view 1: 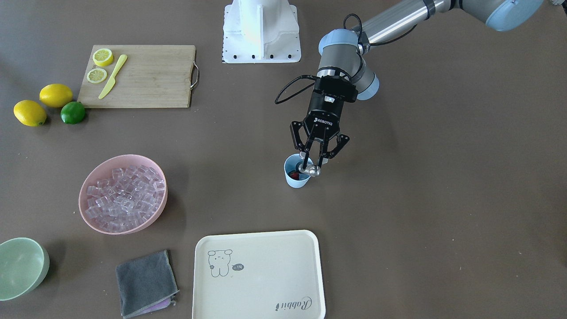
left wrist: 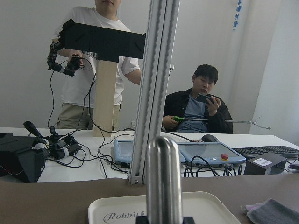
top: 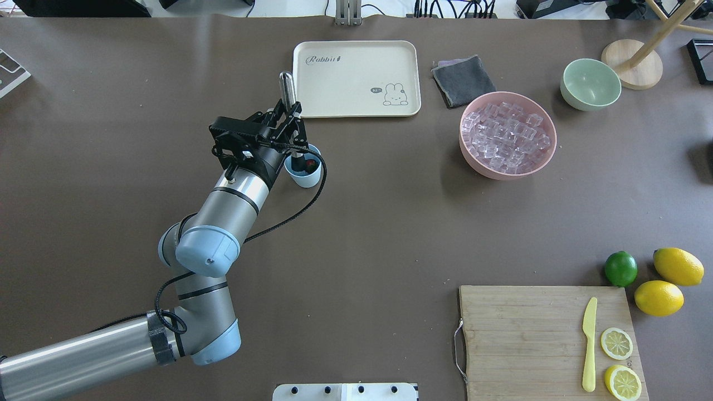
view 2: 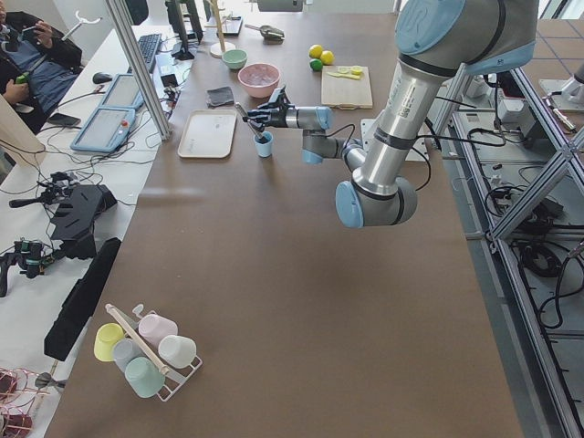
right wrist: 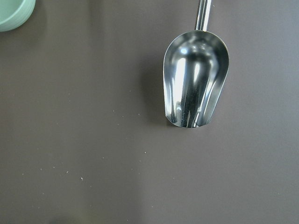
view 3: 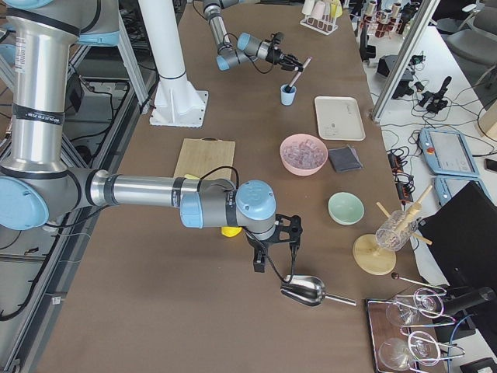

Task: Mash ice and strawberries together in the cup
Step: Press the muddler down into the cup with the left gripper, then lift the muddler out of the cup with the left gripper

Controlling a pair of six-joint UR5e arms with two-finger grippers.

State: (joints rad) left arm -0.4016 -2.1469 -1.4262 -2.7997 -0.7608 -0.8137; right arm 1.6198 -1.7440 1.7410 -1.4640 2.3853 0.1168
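While the left fingers (view 1: 339,146) clench the metal muddler (top: 286,88) in the cup (view 1: 293,180) on the worktop (view 1: 443,199), press vertically onto the strawberry (view 1: 294,175); ice (view 1: 122,192) fills the pink bowl (view 1: 83,208), possibly some in-cup. Right fingers (view 3: 259,256): open.

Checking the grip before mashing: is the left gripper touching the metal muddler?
Touching. Overhead view shows the left gripper clamped around the muddler, its lower end in the cup.

The left arm (view 1: 398,20) and right arm (view 3: 140,189) are silver tubes joined by grey housings with pale blue round caps. The left tool (view 1: 313,160) is black, with linked fingers and white ROBOTIQ lettering. A black cable (view 1: 288,91) loops off its wrist. The white pedestal (view 1: 261,26) carries black screws (view 1: 253,56).
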